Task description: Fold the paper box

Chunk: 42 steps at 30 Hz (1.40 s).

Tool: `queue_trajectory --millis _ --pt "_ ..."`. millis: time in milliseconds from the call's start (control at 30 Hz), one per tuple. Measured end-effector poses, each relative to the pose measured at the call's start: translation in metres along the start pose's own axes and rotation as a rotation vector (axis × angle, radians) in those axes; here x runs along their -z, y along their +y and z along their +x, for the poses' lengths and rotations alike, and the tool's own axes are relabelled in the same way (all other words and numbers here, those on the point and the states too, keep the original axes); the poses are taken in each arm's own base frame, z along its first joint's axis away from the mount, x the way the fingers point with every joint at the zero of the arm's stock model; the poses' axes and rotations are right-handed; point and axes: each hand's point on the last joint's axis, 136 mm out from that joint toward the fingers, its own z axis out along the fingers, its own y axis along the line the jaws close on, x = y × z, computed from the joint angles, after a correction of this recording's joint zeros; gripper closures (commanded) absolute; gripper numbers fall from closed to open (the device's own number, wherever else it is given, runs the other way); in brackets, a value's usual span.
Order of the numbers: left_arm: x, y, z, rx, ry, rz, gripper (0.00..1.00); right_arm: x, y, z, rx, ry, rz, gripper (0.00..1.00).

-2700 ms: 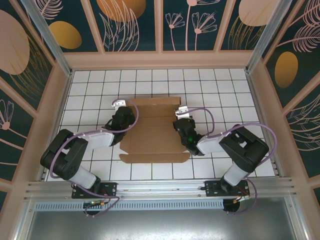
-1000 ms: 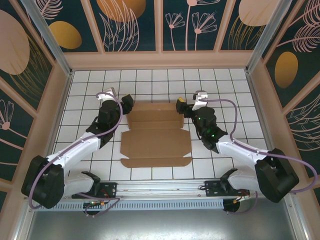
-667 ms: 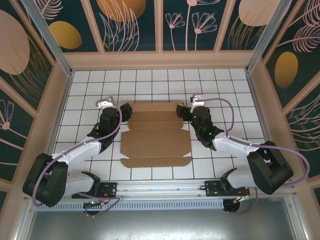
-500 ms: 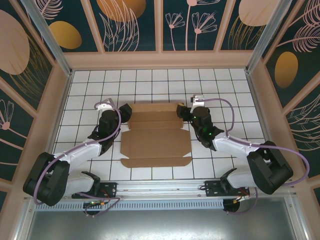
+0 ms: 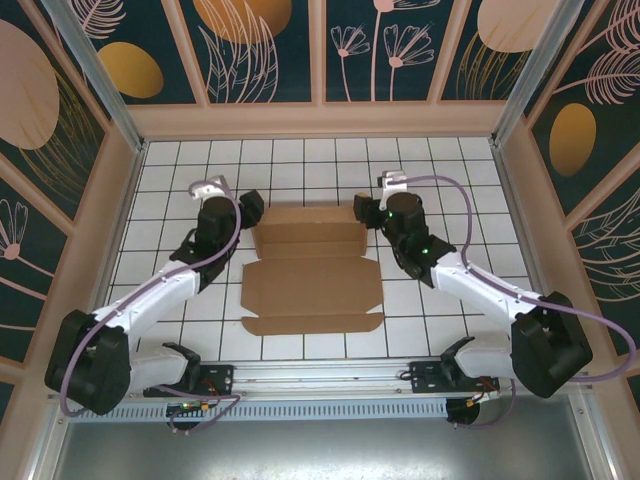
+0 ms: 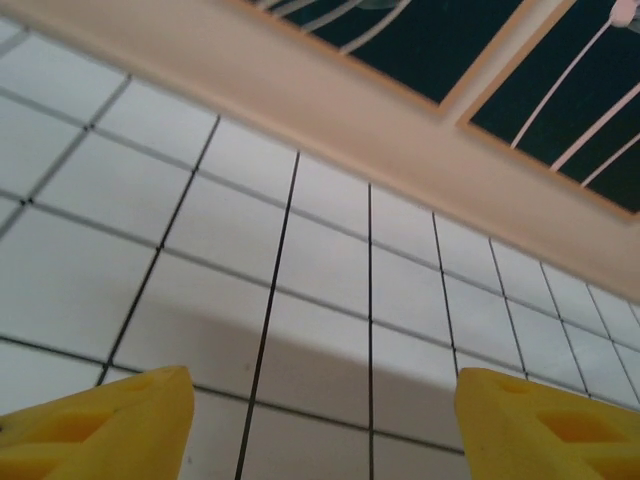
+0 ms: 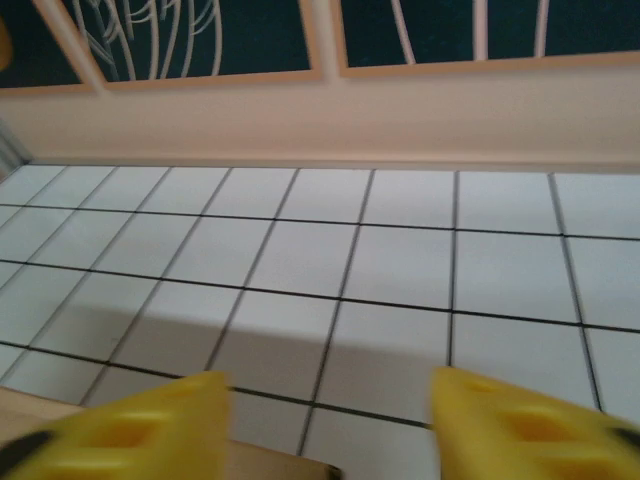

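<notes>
Flanking paper box (image 5: 312,275) far corners: left gripper (image 5: 251,206), right gripper (image 5: 361,210), both spread.

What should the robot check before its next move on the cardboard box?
1. Paper box lies between both arms: ok.
2. Left gripper open, only tiles between its jaws: ok.
3. Left gripper beside the box's far left corner: ok.
4. Right gripper open, beside the far right corner: ok.
5. Cardboard edge inside the right gripper's jaws: no.
</notes>
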Motion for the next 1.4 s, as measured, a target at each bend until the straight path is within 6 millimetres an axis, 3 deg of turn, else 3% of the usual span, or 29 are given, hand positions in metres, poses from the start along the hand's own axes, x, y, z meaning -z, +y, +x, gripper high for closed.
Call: queue_trajectory --millis 67,167,233,400,500,700,1133,1400 --pt "0.011 -0.011 -0.027 -0.018 -0.031 -0.001 0.38 0.001 0.01 -0.008 0.009 0.014 -0.046 0.88" --pt "0.024 -0.024 -0.046 -0.058 -0.029 0.021 0.4 0.002 0.023 -0.008 0.011 0.054 -0.112 0.97" --pt "0.028 -0.026 -0.043 -0.084 0.006 0.031 0.39 -0.003 0.029 -0.002 0.003 0.12 -0.133 1.0" --pt "0.029 -0.017 -0.01 -0.149 0.15 0.021 0.36 -0.028 0.04 0.009 -0.002 0.283 -0.131 1.0" --pt "0.032 -0.018 -0.004 -0.172 0.179 0.04 0.35 -0.028 0.038 0.027 -0.008 0.371 -0.119 1.0" --pt "0.046 -0.02 -0.011 -0.183 0.151 0.071 0.35 -0.018 0.036 0.05 -0.014 0.476 -0.121 1.0" --pt "0.046 -0.019 -0.007 -0.188 0.161 0.078 0.34 -0.016 0.031 0.057 -0.007 0.499 -0.097 1.0" --pt "0.057 -0.02 -0.017 -0.186 0.121 0.088 0.34 -0.041 0.017 0.053 -0.04 0.475 -0.077 1.0"
